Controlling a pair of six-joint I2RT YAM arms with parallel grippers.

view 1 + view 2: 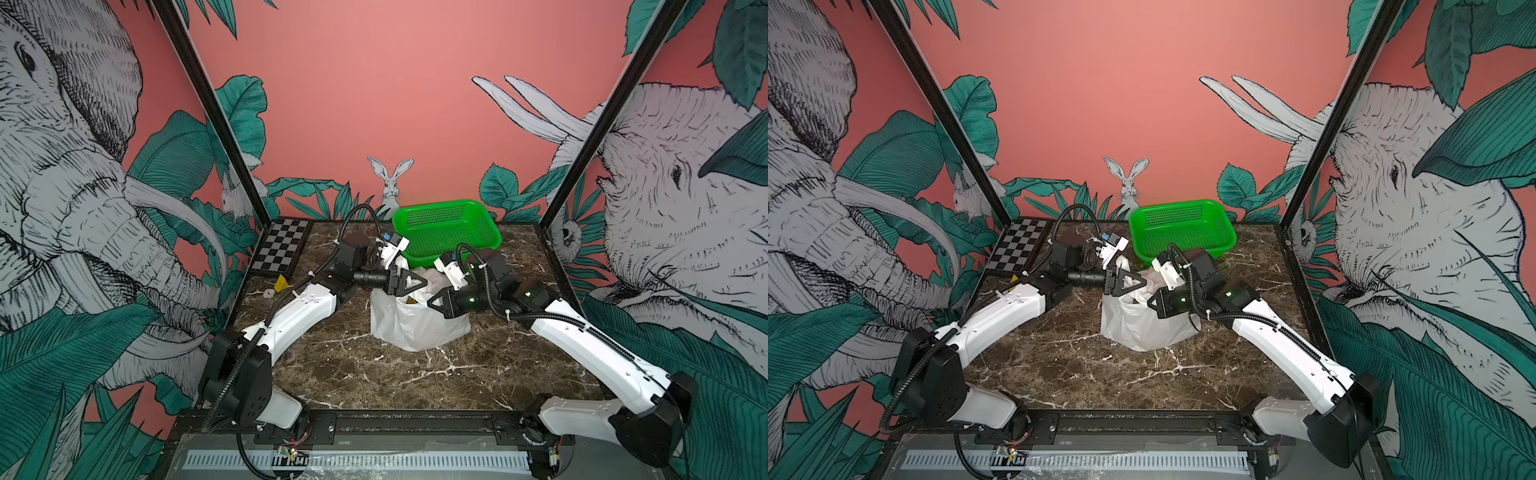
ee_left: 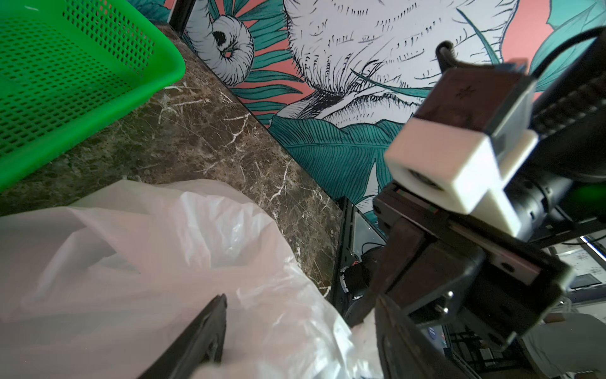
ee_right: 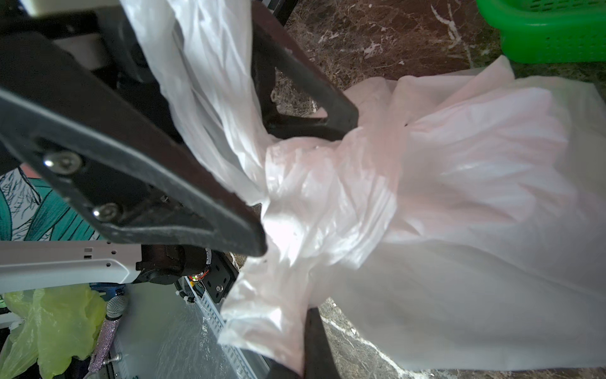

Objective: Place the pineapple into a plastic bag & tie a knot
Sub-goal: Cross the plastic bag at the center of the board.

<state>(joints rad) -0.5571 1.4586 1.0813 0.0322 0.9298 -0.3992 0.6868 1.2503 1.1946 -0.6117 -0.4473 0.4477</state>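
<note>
The white plastic bag stands mid-table, its top pulled up between both grippers. The pineapple is hidden inside except for a small yellow patch in the bag's mouth. My left gripper is open, with a handle strip running between its spread fingers. My right gripper is shut on the other handle end. The two strips meet in a bunched twist. Whether that twist is a closed knot I cannot tell.
A green perforated basket sits right behind the bag, close to both wrists. A checkerboard lies at the back left, with a small yellow scrap near it. The marble table extends in front of the bag.
</note>
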